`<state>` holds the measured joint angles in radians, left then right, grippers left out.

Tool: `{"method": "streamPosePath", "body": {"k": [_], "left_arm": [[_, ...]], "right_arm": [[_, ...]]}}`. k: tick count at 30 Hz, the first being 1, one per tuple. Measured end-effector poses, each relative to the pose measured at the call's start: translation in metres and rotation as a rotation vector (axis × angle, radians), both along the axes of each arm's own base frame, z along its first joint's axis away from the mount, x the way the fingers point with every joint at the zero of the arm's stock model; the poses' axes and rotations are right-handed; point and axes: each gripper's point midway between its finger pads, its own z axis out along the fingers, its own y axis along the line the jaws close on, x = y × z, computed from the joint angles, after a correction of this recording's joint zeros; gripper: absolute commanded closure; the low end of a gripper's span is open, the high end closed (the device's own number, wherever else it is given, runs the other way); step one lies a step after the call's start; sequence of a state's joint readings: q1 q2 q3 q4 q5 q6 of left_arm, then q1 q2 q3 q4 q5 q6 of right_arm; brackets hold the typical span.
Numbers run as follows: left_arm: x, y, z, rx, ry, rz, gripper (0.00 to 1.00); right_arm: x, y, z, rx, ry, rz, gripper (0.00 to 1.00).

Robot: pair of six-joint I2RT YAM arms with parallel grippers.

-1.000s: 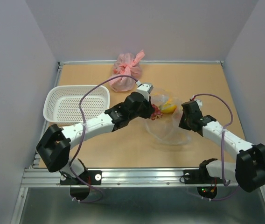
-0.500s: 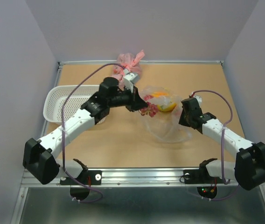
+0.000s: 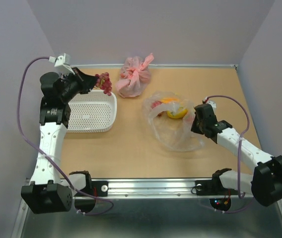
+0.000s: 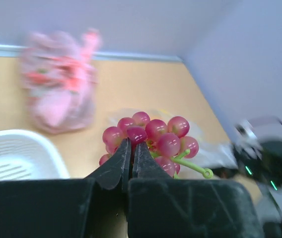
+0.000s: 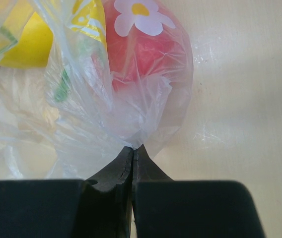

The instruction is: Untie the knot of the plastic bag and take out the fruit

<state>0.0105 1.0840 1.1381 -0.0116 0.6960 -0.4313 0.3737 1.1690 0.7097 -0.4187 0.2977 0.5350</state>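
- Top external view: left hand (image 3: 96,80) pinches the grape bunch (image 3: 104,83), raised near the white basket's (image 3: 89,115) far corner.
- Closed on the plastic bag (image 3: 176,136), the right hand (image 5: 132,148) holds it on the bench (image 3: 126,148), fruit (image 3: 177,113) inside.

Swung the left tool (image 3: 97,81) away from the plastic bag (image 3: 176,136), left across the counter (image 3: 131,148) and back toward the far-left corner, all within 1 second. Now hangs above the far rim of the white basket (image 3: 89,126), pinched tight on the grape bunch (image 3: 104,83). Drew that bunch out of the bag's mouth, where it lay 0.5 seconds ago, and carried it well apart from the bag. Uncovered the pink bag (image 3: 134,79), earlier half hidden behind the left arm. Left the plastic bag's mouth wider and slacker on its left side, with more of the red, orange and yellow fruit (image 3: 173,110) showing through.
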Motion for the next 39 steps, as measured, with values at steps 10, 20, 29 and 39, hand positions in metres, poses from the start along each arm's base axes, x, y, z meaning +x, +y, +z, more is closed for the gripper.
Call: {"method": "streamPosePath", "body": {"k": [10, 20, 29, 39], "left_arm": [[0.077, 0.153, -0.098, 0.121, 0.268, 0.75, 0.93], [0.078, 0.18, -0.224, 0.229, 0.504, 0.87, 0.2], [0.063, 0.15, -0.218, 0.216, 0.491, 0.781, 0.12], [-0.013, -0.068, -0.131, 0.21, 0.191, 0.189, 0.16]], "right_arm": [[-0.001, 0.004, 0.0, 0.016, 0.005, 0.02, 1.0], [-0.002, 0.009, 0.01, 0.047, -0.022, 0.037, 1.0], [-0.004, 0.008, 0.017, 0.048, -0.041, 0.048, 1.0], [-0.008, 0.001, 0.013, -0.011, -0.017, 0.076, 1.0]]}}
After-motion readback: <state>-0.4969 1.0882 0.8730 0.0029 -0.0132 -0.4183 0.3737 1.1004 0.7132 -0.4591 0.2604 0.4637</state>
